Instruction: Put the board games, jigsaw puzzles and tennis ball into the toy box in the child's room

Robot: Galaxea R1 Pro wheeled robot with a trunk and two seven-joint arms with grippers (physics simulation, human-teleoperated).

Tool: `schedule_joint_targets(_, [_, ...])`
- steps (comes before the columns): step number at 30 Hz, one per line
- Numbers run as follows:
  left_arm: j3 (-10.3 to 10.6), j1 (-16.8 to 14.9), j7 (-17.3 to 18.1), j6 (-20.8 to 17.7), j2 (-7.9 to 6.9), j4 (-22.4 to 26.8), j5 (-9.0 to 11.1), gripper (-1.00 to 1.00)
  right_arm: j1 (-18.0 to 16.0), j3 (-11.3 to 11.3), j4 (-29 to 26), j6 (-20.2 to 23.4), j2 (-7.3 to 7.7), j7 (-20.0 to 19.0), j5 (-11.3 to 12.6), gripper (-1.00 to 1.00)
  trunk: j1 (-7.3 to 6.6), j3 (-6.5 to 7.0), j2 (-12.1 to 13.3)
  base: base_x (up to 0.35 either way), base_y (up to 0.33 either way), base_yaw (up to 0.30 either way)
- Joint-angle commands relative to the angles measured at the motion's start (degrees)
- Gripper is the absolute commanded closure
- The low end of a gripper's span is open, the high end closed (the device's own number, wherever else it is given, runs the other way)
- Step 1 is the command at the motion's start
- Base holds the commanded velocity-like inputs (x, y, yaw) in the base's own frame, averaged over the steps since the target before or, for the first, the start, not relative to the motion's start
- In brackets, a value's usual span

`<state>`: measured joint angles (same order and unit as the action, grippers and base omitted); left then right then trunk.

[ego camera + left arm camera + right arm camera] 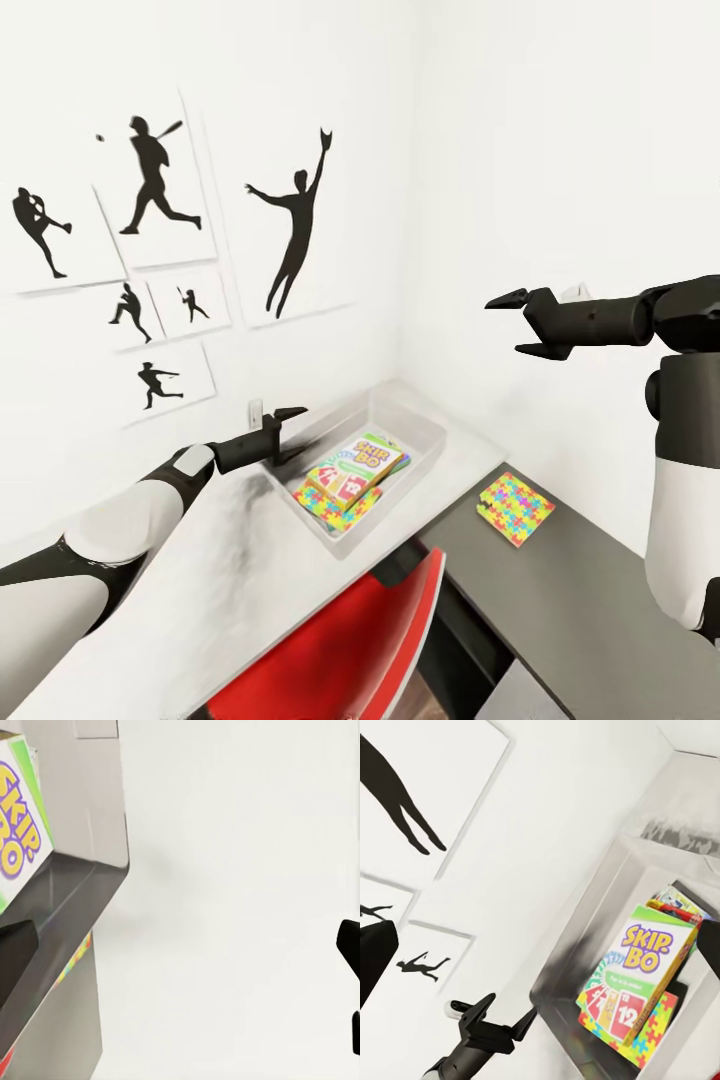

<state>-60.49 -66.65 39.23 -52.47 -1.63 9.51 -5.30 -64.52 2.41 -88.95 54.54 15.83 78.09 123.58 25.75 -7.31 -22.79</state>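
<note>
The toy box (pixel 425 432) sits on the table (pixel 220 590) against the wall. Inside it a SKIP-BO board game (pixel 355 470) lies on a jigsaw puzzle (pixel 322 508), with a pale green board game (pixel 392 443) under its far end. In the right wrist view the SKIP-BO box (pixel 641 967) leans across the tray. A second jigsaw puzzle (pixel 515 508) lies flat on the dark side unit. My left gripper (pixel 292 432) hangs open and empty just outside the tray's left wall. Raised high at the right, my right gripper (pixel 515 322) is open and empty. The tennis ball and bed are out of view.
A red chair (pixel 370 640) is tucked under the table's front edge. Silhouette posters (pixel 160 180) cover the wall behind. The dark grey side unit (pixel 580 600) runs lower at the right. A white mount piece sits just behind my left gripper.
</note>
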Motion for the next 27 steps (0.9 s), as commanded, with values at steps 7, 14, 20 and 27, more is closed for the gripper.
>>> schedule_joint_targets(7, [-0.3, -0.1, 0.5, -0.3, 0.03, 0.1, -0.6, -1.00, -0.1, 0.1, 0.0, 0.6, 0.01, 0.6, 0.5, -1.00, 0.03, 0.12, -0.1, -0.040, 0.021, 0.000])
schedule_joint_targets(14, [-0.3, -0.1, 0.5, -0.3, 0.05, 0.1, -0.6, -1.00, -0.1, 0.1, 0.0, 0.6, -0.01, 0.6, 0.5, -1.00, 0.03, 0.28, -0.1, -0.024, 0.012, -0.086])
schedule_joint_targets(20, [-0.3, -0.1, 0.5, -0.3, 0.05, 0.1, -0.6, -1.00, -0.1, 0.1, 0.0, 0.6, -0.01, 0.6, 0.5, -1.00, 0.03, 0.53, -0.1, -0.099, 0.083, -0.192])
schedule_joint_targets(27, [-0.3, -0.1, 0.5, -0.3, 0.05, 0.1, -0.6, -1.00, -0.1, 0.1, 0.0, 0.6, 0.02, 0.6, 0.5, -1.00, 0.03, 0.84, -0.1, -0.037, 0.038, -0.222])
